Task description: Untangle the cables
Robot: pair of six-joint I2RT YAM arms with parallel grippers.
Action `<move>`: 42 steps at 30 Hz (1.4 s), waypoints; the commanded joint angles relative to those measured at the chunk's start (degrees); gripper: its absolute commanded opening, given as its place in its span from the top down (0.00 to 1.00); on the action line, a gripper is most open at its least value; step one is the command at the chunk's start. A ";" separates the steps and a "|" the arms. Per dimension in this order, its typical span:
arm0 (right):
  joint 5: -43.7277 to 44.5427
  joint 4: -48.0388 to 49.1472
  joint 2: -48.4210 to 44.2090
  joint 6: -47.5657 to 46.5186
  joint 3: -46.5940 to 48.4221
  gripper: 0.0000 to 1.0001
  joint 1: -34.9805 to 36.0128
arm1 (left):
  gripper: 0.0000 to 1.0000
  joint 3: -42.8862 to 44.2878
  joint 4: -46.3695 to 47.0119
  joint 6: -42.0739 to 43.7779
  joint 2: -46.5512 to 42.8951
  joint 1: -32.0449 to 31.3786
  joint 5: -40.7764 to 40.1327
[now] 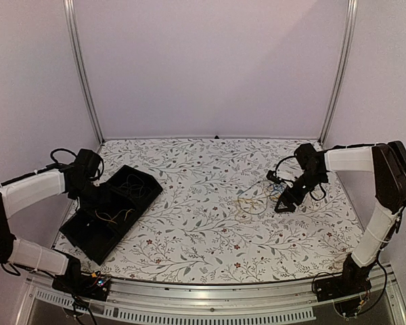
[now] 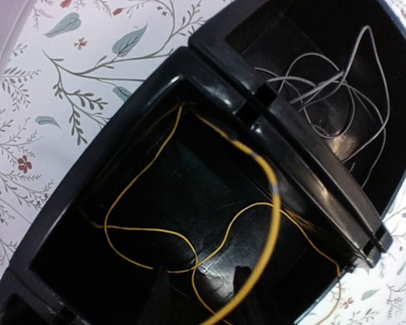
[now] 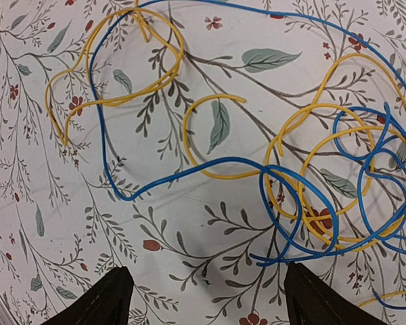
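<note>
- Top view. The step in hand was judged to be sorting. Some strands already lay in the black tray [image 1: 88,240], and a knot of cables [image 1: 254,201] lay on the table [image 1: 189,230]. The left claw [image 1: 98,191] hung over the tray, and its jaws could not be read from above. The right claw [image 1: 289,201] stood low with jaws spread, the knot just beside it toward the table's middle.
- Left wrist view. A yellow wire [image 2: 276,223] lay looped in the tray compartment directly beneath the left claw [image 2: 199,298]. One blurred stretch of it rose between the dim fingertips [image 2: 159,291], which appeared parted and pinched nothing. A pale wire [image 2: 318,81] lay in the neighbouring compartment, ahead of the claw beyond the dividing wall [image 2: 216,81].
- Right wrist view. The right claw [image 3: 213,305] was spread wide and empty, with both fingertips [image 3: 111,298] clear of the cloth's contents.
  - A blue wire [image 3: 105,149] swept in an open bend ahead and toward the left finger.
  - Yellow loops [image 3: 213,97] lay farther ahead.
  - The tight crossing of blue and yellow sat ahead toward the right finger.
  - The next move probably called for a low approach to the free blue bend and a full closure on that very thin strand. A pull away from the crossing would follow.
</note>
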 commanded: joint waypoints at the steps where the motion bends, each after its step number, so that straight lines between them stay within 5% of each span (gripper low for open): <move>1: -0.14 -0.60 0.24 -0.18 1.19 0.19 0.51 | 0.59 5.35 -6.60 0.41 -4.50 -0.11 1.04; 9: -0.16 -0.73 -0.04 -0.44 1.17 0.19 0.86 | 0.49 13.88 -13.21 0.55 -8.72 0.15 -2.70; 18: -0.07 -0.71 -1.14 -0.60 0.89 0.19 0.84 | 0.50 11.58 -21.32 -0.66 -8.07 0.04 -2.27; 24: -0.12 -0.87 -0.86 -0.80 1.02 0.19 1.05 | 0.65 6.24 -17.69 -1.29 -8.08 0.12 1.64; 30: -0.11 -0.89 -0.52 -0.76 1.00 0.19 1.20 | 1.00 4.78 -13.13 -0.10 -4.57 0.12 2.87; 42: 0.23 -0.88 -0.07 -0.71 0.95 0.19 1.27 | 1.00 2.72 1.10 0.78 5.77 0.17 3.52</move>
